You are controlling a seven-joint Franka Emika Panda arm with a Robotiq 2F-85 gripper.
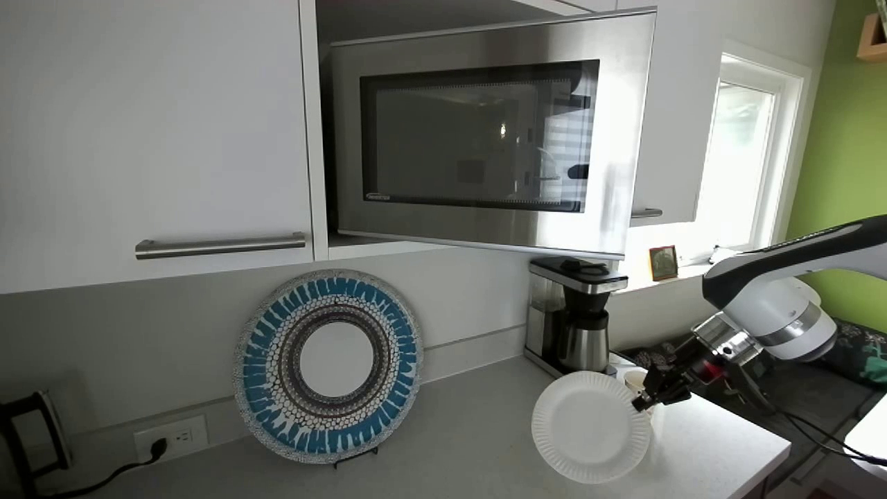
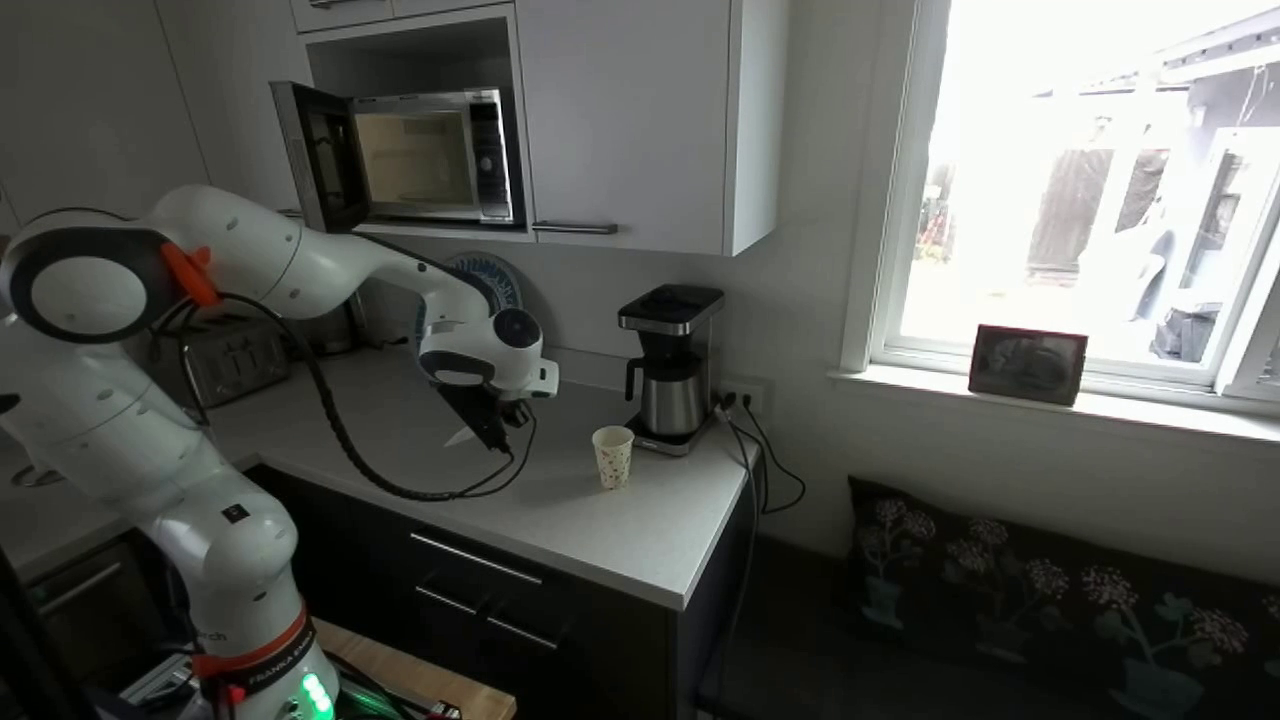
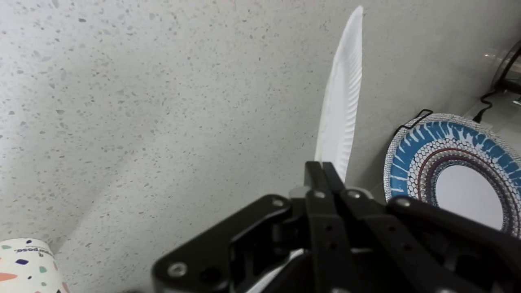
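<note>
Above counter, claw clenched on paper plate; base band reads "FRANKA"; cup lettering ends "rpose".

"FRANKA EMIKA" on the arm base, partial "rpose" on the cup

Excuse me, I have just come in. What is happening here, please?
The robot's gripper is shut on a white paper plate at its rim, holding it nearly upright over the counter. Higher up, the microwave door stands open. A patterned paper cup stands on the counter, near the coffee maker.
</note>
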